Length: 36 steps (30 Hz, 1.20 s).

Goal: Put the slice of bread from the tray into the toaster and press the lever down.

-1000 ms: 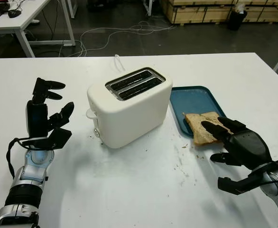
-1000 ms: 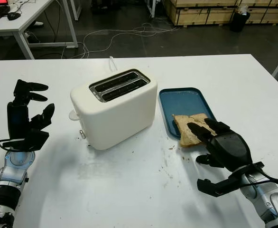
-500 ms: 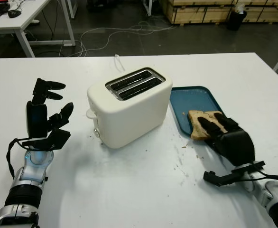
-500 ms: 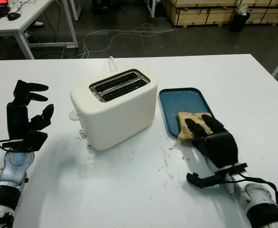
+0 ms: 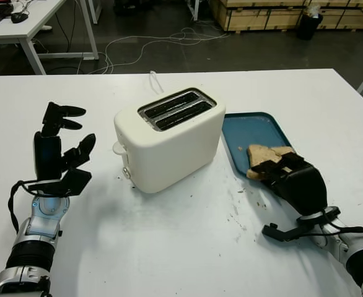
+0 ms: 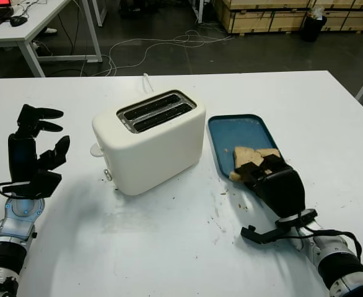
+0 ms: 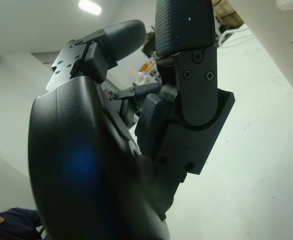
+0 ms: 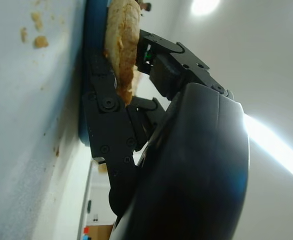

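The right hand grabs the bread at the edge of the tray.

The bread (image 5: 263, 156) sits at the near corner of the blue tray (image 5: 251, 130), hanging a little over its rim. The right hand (image 5: 287, 175) has its fingers (image 8: 162, 60) closed around the near end of the bread, one under it and the others on top. The bread's long side points away from the hand, across the tray. The toaster (image 5: 169, 137) stands just beside the tray, on the side toward the left hand, with its two slots (image 5: 175, 110) open at the top. So I think the bread must go up and over that way. The lever (image 5: 118, 148) is on the toaster's far end from the tray. The left hand (image 5: 61, 151) is open, up above the table (image 5: 169, 247), and it is closer to the lever. There is lots of room around the toaster.
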### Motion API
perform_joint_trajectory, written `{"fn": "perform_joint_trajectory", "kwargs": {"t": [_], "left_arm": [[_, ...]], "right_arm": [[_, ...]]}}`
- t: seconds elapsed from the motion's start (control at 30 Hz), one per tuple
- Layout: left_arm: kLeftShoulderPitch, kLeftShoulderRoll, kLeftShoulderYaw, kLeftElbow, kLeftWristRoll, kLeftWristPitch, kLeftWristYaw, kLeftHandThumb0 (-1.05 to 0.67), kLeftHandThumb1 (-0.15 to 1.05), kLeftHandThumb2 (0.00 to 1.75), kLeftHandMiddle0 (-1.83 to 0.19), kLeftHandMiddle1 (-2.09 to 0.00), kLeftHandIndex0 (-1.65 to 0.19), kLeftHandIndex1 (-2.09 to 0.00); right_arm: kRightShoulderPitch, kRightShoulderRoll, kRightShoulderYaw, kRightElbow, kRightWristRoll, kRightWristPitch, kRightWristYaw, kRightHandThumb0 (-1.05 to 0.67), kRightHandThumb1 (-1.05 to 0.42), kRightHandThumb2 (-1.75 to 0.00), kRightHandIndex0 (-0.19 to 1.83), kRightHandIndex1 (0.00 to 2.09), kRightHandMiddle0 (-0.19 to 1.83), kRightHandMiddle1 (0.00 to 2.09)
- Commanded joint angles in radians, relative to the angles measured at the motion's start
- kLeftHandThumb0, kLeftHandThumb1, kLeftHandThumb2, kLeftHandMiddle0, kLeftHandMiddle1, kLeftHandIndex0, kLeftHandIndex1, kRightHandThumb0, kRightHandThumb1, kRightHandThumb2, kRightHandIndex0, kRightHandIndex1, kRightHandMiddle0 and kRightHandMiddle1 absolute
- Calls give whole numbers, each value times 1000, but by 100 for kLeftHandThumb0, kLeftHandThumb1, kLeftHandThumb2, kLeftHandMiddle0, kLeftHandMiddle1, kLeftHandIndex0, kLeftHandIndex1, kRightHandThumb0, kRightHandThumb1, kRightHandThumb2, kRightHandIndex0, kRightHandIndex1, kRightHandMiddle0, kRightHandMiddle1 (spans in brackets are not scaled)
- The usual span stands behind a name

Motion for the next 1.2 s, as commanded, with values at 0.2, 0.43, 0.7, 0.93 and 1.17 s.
{"fn": "perform_joint_trajectory", "kwargs": {"t": [0.2, 0.43, 0.7, 0.93, 1.17], "left_arm": [[-8, 3, 7, 5, -9, -12, -8, -105, 92, 51, -36, -146, -21, -135], [-7, 2, 8, 5, -4, -8, -6, -105, 92, 51, -36, -146, -22, -134], [-7, -1, 7, 8, 5, -9, 9, -105, 92, 52, -36, -146, -21, -135], [-4, -1, 10, 9, -6, -13, 4, -105, 92, 51, -36, -146, -21, -135], [-5, -1, 9, 9, 4, -13, 14, -105, 92, 51, -35, -146, -21, -135]], "right_arm": [[6, -17, -4, -11, 15, -10, 3, -44, -92, -21, 79, 175, 56, 164], [-25, -21, -34, 2, 42, -26, -23, -44, -92, -28, 76, 175, 50, 174], [-93, -29, -103, 23, 184, -187, 145, -48, -92, -28, 79, 175, 76, 121], [-114, -17, -142, 33, 292, -267, 324, -53, -92, -31, 86, 175, 78, 128], [-129, -26, -183, 3, 359, -303, 488, -55, -92, -44, 86, 175, 74, 132]]}}
